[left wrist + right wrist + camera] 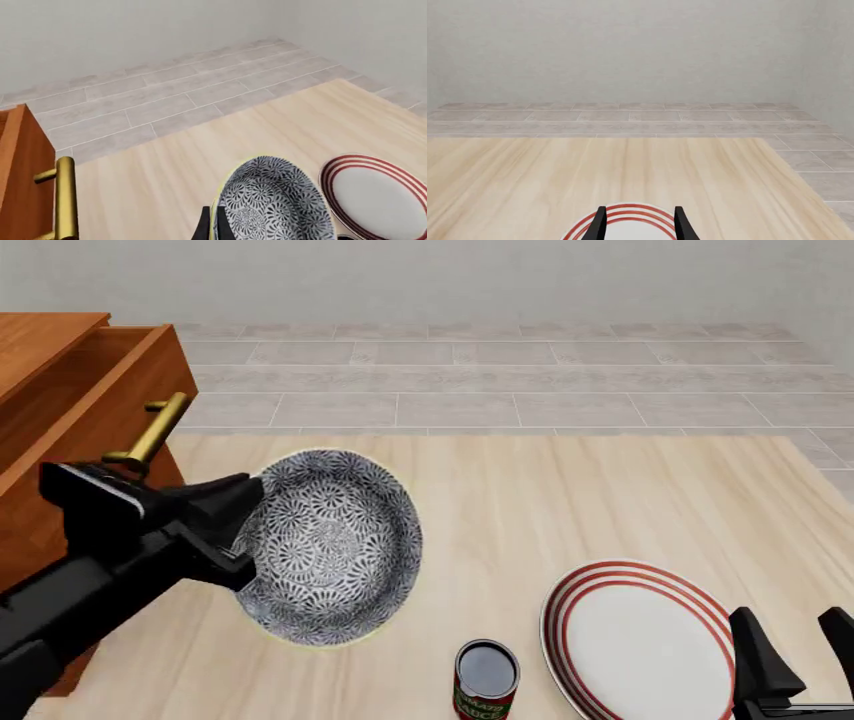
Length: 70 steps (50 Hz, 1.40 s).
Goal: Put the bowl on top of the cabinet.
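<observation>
The bowl (pixel 334 545), patterned grey and white with a pale rim, hangs tilted above the table, its opening facing the front camera. My left gripper (pixel 240 532) is shut on its left rim; in the left wrist view the bowl (pixel 277 200) fills the space beside the dark fingers (pixel 203 227). The reddish-brown cabinet (pixel 54 420) stands at the left, just beside the held bowl, and its top is higher than the bowl. My right gripper (pixel 795 650) is open at the near right, with nothing between its fingers (pixel 599 225).
A brass handle (pixel 150 430) juts from the cabinet's upper drawer front toward the bowl; it also shows in the left wrist view (pixel 64 200). A white plate with red rings (pixel 641 640) lies under the right gripper. A dark can (pixel 485 680) stands near the front edge.
</observation>
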Tool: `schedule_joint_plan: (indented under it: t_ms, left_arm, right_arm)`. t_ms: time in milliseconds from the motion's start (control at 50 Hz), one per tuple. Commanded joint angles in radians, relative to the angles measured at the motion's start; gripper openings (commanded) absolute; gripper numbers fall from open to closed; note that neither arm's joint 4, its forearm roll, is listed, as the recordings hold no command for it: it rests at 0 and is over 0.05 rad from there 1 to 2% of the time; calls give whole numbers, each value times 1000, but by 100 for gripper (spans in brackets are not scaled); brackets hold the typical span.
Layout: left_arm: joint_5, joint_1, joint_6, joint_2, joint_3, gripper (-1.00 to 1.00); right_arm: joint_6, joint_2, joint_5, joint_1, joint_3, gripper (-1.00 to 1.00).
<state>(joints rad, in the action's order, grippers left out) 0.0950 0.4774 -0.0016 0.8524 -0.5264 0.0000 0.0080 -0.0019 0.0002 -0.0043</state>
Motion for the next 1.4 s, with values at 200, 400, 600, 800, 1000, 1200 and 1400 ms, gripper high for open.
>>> schedule_joint_plan:
  t_ms: [200, 400, 600, 800, 1000, 1200, 1400]
  left_arm:
    - [-217, 36, 5, -232, -87, -100]
    - [-275, 36, 55, -302, -118, -100]
    - [-340, 47, 76, -356, -172, -100]
    - [-387, 30, 86, -407, -229, -100]
    - [-412, -26, 36, -430, -283, -100]
    - [-436, -70, 10, -479, -308, -100]
    - [-476, -117, -5, -520, -356, -100]
  right_arm:
    - [0, 0, 0, 0, 0, 100]
    - [0, 0, 0, 0, 0, 100]
    - [0, 0, 0, 0, 0, 100]
    - [0, 0, 0, 0, 0, 100]
    - [0, 0, 0, 0, 0, 100]
    - [0, 0, 0, 0, 0, 100]
    - [0, 0, 0, 0, 0, 100]
